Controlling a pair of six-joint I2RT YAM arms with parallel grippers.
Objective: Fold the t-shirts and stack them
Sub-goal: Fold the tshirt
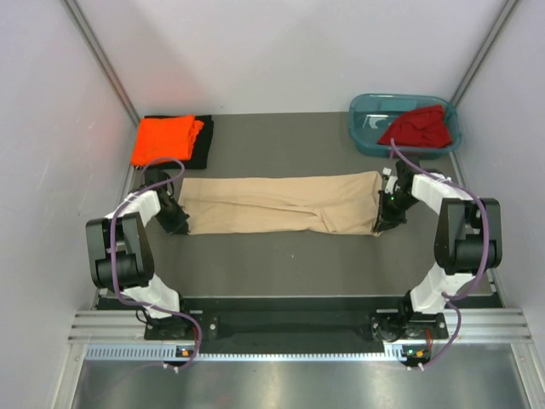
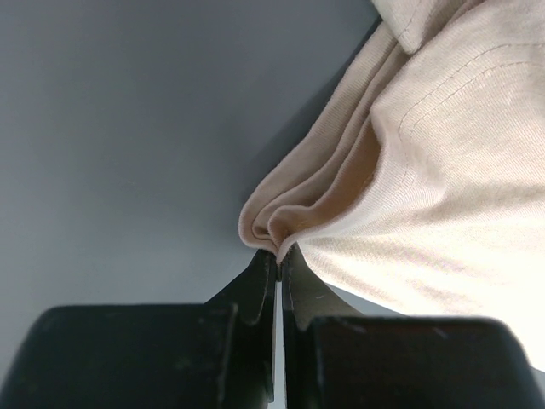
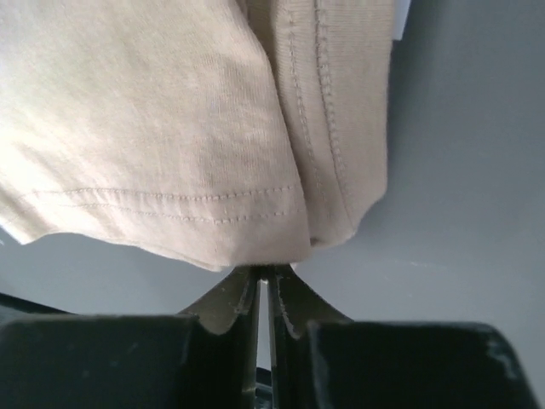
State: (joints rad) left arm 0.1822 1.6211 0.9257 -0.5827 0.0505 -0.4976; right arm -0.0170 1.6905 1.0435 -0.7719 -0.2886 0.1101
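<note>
1. On the table (image 1: 281, 256), the beige-tan t-shirt (image 1: 281, 203) lies at centre as a long band running 9 to 3 o'clock.
2. Folded orange t-shirt (image 1: 166, 141) lies atop the black t-shirt (image 1: 207, 146) at 11 o'clock. The dark red t-shirt (image 1: 419, 128) is in the teal tub (image 1: 366, 115) at 1 o'clock.
3. The left end effector (image 2: 278, 256) is clamped on the band's 9 o'clock end. The right end effector (image 3: 266, 273) is clamped on its 3 o'clock end.

No writing, number or brand can be read anywhere. A small white tab (image 3: 402, 17) peeks from the beige-tan t-shirt (image 3: 153, 128), far ahead of the right gripper (image 3: 265, 274) and rightward, too small to read.
</note>
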